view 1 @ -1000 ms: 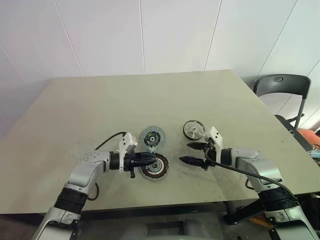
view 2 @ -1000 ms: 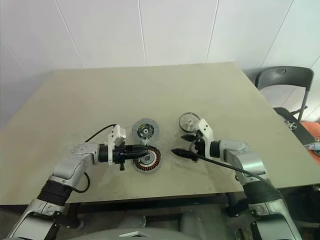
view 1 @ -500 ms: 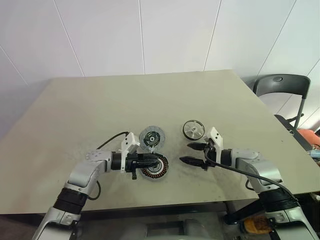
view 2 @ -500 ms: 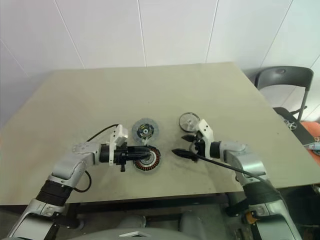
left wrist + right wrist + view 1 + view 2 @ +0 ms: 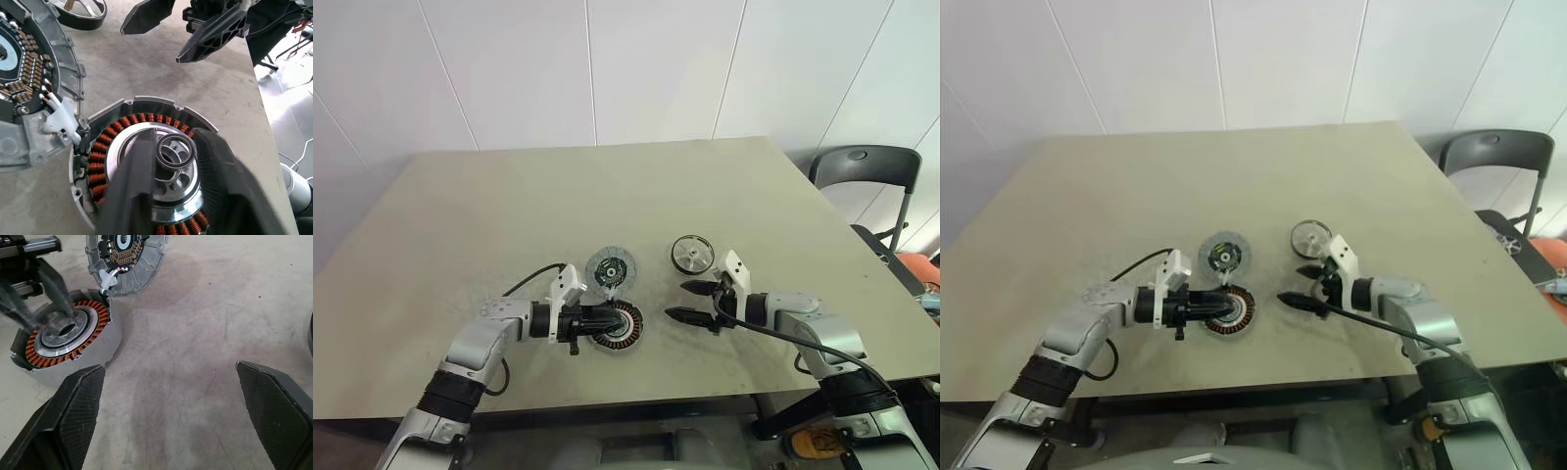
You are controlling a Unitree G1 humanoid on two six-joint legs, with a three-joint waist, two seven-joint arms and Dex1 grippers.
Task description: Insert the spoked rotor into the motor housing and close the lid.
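The motor housing (image 5: 616, 327), a dark-rimmed disc with copper windings and a silvery hub (image 5: 174, 152), lies on the table near its front edge. My left gripper (image 5: 173, 142) reaches over it from the left, its black fingers (image 5: 131, 192) parted on either side of the hub. The lid (image 5: 611, 268), grey with a green centre, lies flat just behind the housing, joined to it by a white plug (image 5: 62, 120). The spoked rotor (image 5: 692, 255) lies further right. My right gripper (image 5: 690, 301) hovers open and empty in front of the rotor, right of the housing.
A black cable (image 5: 524, 281) loops over the table (image 5: 509, 206) behind my left wrist. Another cable (image 5: 793, 338) trails along my right forearm. A grey folding chair (image 5: 862, 168) stands beyond the table's right edge. White wall panels rise behind.
My left gripper's fingers have spread apart around the housing's hub. Both hands, the housing, lid and rotor have stayed where they were.
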